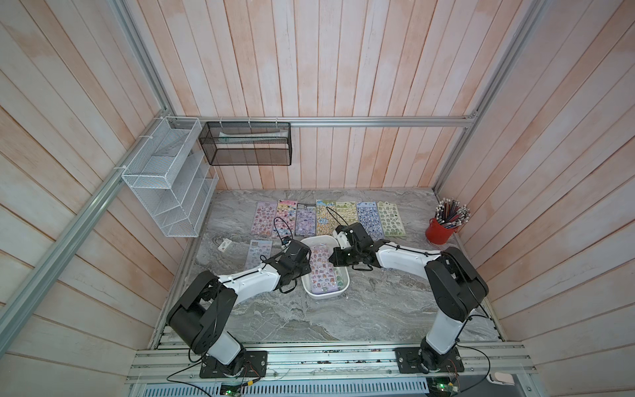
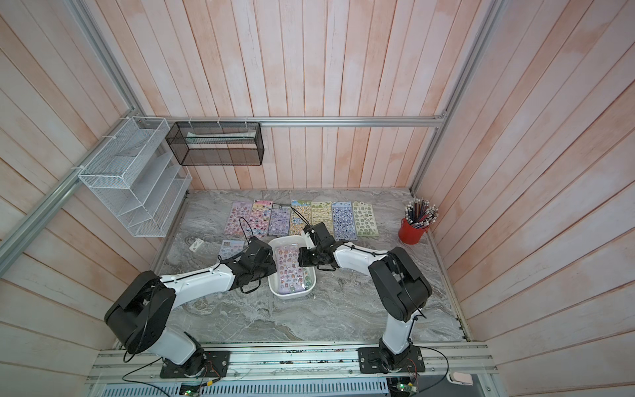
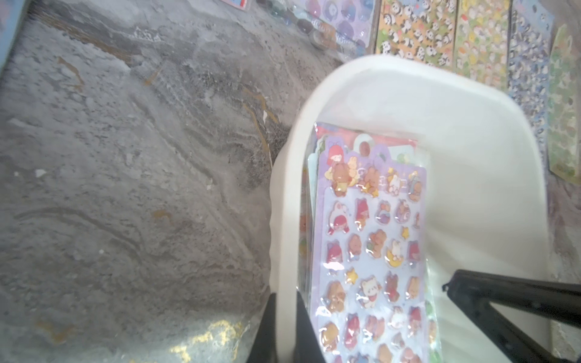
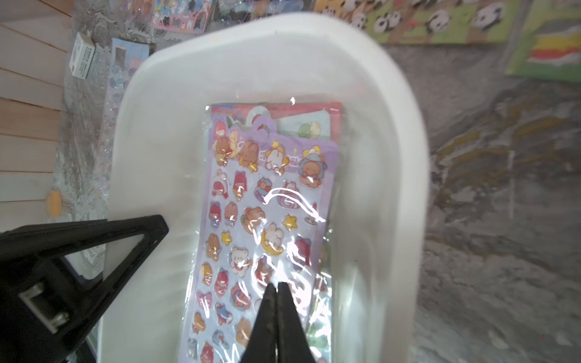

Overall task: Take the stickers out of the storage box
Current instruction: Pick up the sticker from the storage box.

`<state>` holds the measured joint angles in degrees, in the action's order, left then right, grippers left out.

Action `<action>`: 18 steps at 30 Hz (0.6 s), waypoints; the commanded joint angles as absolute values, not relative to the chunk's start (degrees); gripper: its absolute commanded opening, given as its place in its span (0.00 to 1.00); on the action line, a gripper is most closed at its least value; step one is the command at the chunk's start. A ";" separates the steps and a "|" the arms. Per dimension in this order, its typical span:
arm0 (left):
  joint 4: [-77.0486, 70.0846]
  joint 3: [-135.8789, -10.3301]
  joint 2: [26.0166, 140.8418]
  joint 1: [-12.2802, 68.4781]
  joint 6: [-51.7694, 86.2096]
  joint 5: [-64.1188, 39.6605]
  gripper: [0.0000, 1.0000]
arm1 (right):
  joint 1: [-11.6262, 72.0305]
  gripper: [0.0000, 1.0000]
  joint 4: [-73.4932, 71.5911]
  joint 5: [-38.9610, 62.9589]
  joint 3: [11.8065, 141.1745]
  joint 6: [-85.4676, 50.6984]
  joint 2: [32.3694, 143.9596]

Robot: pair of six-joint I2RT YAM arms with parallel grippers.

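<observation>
While left gripper (image 3: pixel 286 301) clamps storage box (image 3: pixel 408 72), right gripper (image 4: pixel 276 286) closed; stickers (image 4: pixel 267 188) hold unclear.

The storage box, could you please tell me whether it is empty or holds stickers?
Not empty: a purple sheet lies on top inside the storage box, with a red sheet showing beneath it.

- The white storage box (image 4: pixel 386 157) sits on the grey surface (image 4: pixel 503 220).
- The stickers (image 4: pixel 314 125) lie stacked inside it, with a purple sheet (image 4: pixel 251 204) on top.
- The right pincer (image 4: pixel 277 287) is closed above that sheet's crinkly clear sleeve.
- The left pincer (image 4: pixel 147 229) is at the box's side wall.
- A panda sheet (image 4: pixel 440 19) lies on the surface past the box.
</observation>
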<state>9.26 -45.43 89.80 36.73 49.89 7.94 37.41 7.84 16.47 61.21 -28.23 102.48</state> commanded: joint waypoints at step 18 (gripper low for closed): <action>8.55 -46.93 90.07 36.18 49.66 8.89 0.00 | 43.50 0.32 24.98 -2.72 69.52 -24.48 111.42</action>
